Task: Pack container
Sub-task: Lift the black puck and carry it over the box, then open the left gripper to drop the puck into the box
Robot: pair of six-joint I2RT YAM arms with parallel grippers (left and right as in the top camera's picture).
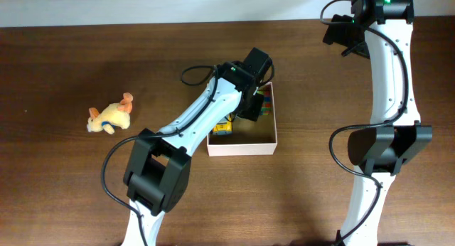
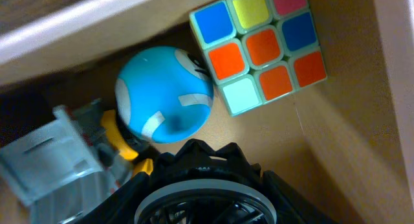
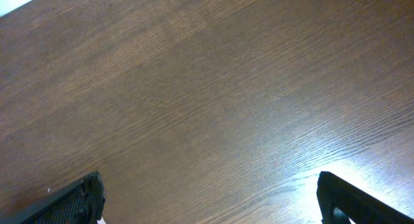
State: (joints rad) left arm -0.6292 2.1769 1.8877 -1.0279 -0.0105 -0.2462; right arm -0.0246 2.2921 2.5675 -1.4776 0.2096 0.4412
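No text, label, brand, number or sign can be read in any view. In the middle of the left wrist view, the blue ball carries white marks that are too partial to make out as letters. The puzzle cube at the upper right of that frame shows only plain coloured stickers.

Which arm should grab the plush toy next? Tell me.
Left. The plush toy lies on the table's left side, nearer that arm, now over the box; the right claw hangs open far across the table.
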